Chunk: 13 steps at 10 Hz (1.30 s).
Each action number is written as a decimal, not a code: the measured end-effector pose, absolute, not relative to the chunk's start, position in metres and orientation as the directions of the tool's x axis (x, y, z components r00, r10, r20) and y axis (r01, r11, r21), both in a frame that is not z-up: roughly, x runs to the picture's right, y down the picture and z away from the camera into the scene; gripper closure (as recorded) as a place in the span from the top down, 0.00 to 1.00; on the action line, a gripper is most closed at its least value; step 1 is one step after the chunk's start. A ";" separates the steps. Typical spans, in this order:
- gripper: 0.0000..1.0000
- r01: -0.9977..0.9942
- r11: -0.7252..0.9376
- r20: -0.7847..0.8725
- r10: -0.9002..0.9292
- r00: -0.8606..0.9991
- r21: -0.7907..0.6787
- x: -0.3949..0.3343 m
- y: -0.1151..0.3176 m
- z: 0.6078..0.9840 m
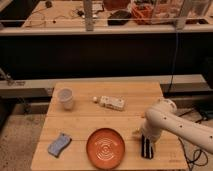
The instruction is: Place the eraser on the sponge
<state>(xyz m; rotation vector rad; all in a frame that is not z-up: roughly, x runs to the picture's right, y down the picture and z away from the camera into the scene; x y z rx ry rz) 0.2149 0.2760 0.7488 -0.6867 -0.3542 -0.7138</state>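
Note:
The eraser (146,148), a black oblong block with pale stripes, lies near the front right of the wooden table (100,120), just right of the orange plate (105,148). My gripper (146,139) hangs straight over the eraser at the end of the white arm (172,122), and it hides the block's far end. The sponge (59,144), a small blue-grey wavy pad, rests near the front left corner, well apart from the gripper.
A white cup (65,98) stands at the back left. A white patterned bottle lies on its side at the back centre with its small pale cap at the left end. A small orange bit (134,132) lies left of the arm. Dark shelving runs behind the table.

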 end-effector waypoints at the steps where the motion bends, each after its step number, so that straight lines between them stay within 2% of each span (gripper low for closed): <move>1: 0.80 0.701 0.553 0.517 -0.479 0.710 -0.451 0.215 0.276 0.749; 13: 0.80 0.704 0.553 0.526 -0.475 0.706 -0.446 0.213 0.277 0.753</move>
